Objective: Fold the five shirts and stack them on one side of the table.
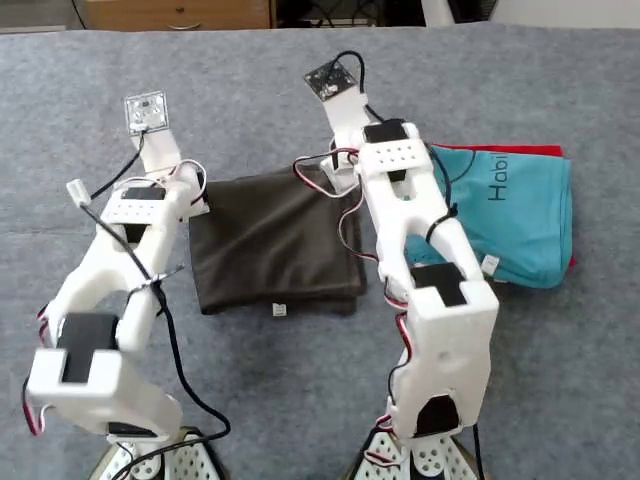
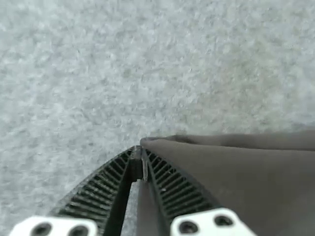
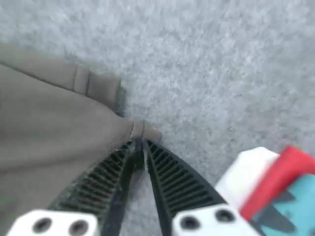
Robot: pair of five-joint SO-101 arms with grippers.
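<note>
A dark brown shirt (image 1: 270,245) lies folded on the grey cloth between the two arms. My left gripper (image 2: 139,153) is shut on its far left corner (image 2: 147,142), at the shirt's edge in the high view (image 1: 197,195). My right gripper (image 3: 140,143) is shut on the far right corner, where the fabric (image 3: 59,123) bunches between the pads, and stands by that corner in the high view (image 1: 332,172). A folded teal shirt (image 1: 510,215) rests on a red shirt (image 1: 545,151) to the right of the right arm.
The grey felt-like table cover (image 1: 250,90) stretches bare behind and to the left of the arms. A wooden cabinet (image 1: 180,12) stands beyond the far edge. The red shirt's edge (image 3: 280,174) and a bit of the teal shirt (image 3: 298,214) lie close beside my right gripper.
</note>
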